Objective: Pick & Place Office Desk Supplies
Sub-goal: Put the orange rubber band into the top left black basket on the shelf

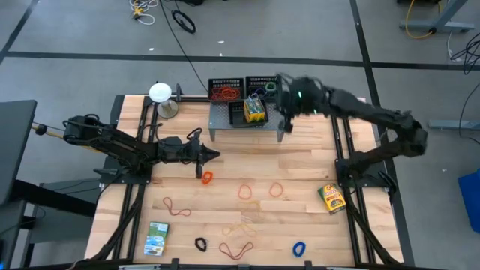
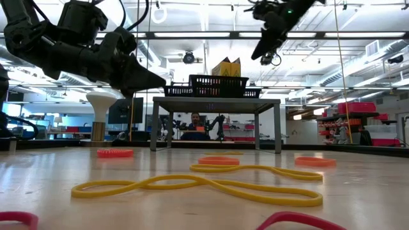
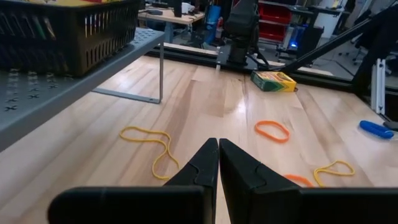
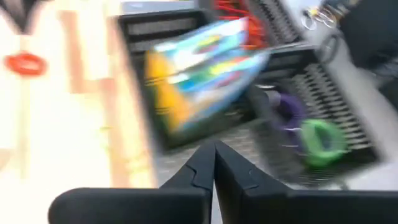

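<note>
A: Logging positions. Your right gripper (image 1: pixel 282 129) is hanging over the right end of the grey shelf (image 1: pixel 225 124), just beside the mesh trays (image 1: pixel 244 90), its fingers pressed together and carrying nothing. A yellow-green box (image 1: pixel 256 110) is sitting tilted in the near tray, with purple and green loops (image 4: pixel 308 130) in the tray beside it.

B: And the left?

A: Your left gripper (image 1: pixel 213 156) is hovering above the counter (image 1: pixel 300 161), fingers pressed together too, empty (the wrist view is showing the two tips touching). It is pointing toward the counter's middle.

B: So which piece is deciding the coming move?

A: My judgement: the small orange band (image 1: pixel 207 178). It is lying flat on the wood near the left fingertips, on the side toward the counter's front edge, so you are looking at a short reach down and back. It is nearly round, so no long axis is forcing a wrist turn.

B: Alternatives?

A: The second yellow-green box (image 1: pixel 331 198) is lying by the right arm's base, well apart from the right fingers, long axis slanting toward the front corner. The green-white box (image 1: pixel 157 238) is sitting at the front left (far from both). The left arm is nearer the band by a wide margin; you are needing to spread the fingers first.
</note>
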`<state>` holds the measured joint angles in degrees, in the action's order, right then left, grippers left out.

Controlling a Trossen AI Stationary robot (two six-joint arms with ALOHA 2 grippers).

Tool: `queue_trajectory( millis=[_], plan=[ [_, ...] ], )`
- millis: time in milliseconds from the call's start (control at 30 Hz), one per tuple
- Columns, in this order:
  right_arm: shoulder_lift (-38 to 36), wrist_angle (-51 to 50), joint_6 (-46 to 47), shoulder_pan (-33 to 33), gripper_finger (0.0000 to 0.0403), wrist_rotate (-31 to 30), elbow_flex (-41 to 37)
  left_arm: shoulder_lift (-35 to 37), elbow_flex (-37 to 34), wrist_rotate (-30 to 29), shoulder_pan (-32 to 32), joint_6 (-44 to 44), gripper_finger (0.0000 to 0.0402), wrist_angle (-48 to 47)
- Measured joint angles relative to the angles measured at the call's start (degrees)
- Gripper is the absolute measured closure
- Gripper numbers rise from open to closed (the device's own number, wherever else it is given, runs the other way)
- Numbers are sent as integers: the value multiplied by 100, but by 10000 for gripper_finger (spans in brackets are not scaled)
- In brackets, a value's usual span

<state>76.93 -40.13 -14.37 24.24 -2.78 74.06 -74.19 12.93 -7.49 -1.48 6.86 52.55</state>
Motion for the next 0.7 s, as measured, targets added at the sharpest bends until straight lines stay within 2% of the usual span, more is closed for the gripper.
queue_trajectory(
  millis=[133, 233, 467, 567, 700],
  plan=[
    [-687, 1188, 588, -732, 388, -53, -1351, 0, -2, 0, 0, -113, 381, -17],
    [-1057, 2418, 999, -1342, 398, -318, -2394, 0, -2, 0, 0, -255, 381, -15],
    [-1216, 5057, 1469, -2473, 389, -1263, -4256, 2, -2, 54, 150, -259, 381, -147],
    [-1207, 5740, 1766, -2833, 397, -1889, -4740, 2, 147, 83, 401, -466, 381, -623],
    [-1207, 6388, 2002, -3291, 397, -2604, -5212, -51, 713, 16, 781, -474, 385, -1879]
  ],
)
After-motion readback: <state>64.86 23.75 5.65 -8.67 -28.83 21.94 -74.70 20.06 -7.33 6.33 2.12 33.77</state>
